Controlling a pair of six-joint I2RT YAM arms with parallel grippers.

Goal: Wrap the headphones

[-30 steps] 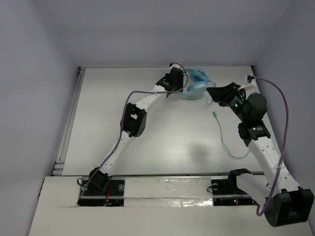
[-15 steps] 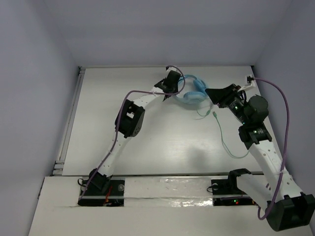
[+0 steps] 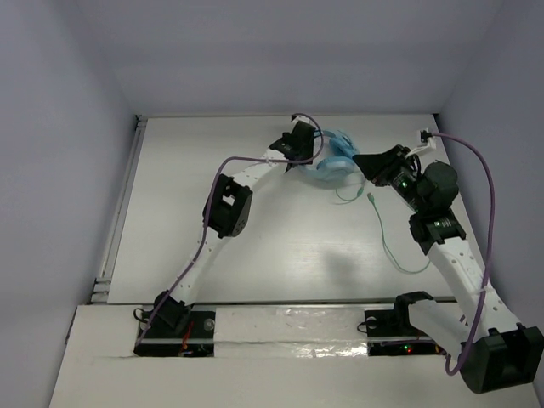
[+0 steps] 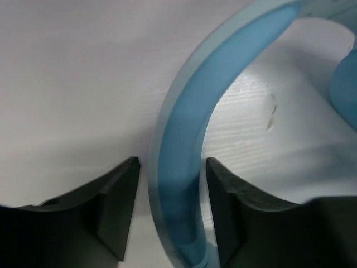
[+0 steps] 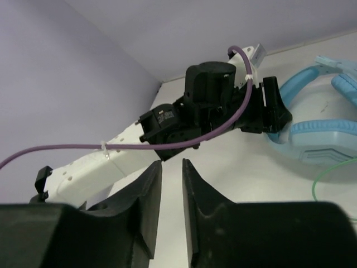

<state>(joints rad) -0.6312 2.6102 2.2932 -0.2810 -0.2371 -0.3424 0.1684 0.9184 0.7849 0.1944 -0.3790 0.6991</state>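
Observation:
The light blue headphones (image 3: 336, 161) lie at the back of the table, between my two grippers. My left gripper (image 3: 311, 151) stands over the headband (image 4: 184, 145). Its jaws are on either side of the band with slim gaps showing, so it is open around it. My right gripper (image 3: 359, 161) hovers just right of the ear cups (image 5: 321, 134), jaws narrowly apart with nothing between them. The thin pale green cable (image 3: 387, 246) loops from the cups toward the right arm, its plug (image 3: 371, 197) resting on the table. A short stretch of the cable (image 5: 329, 176) shows in the right wrist view.
The left arm's wrist (image 5: 206, 106) and its purple cable fill the middle of the right wrist view. The right arm's purple cable (image 3: 486, 195) arcs along the right wall. A rail (image 3: 127, 195) runs down the table's left edge. Walls close in the back and both sides.
The headphones lay spread out half a second ago and are bunched together again. My right gripper's jaws have narrowed and it has edged left toward the ear cups.

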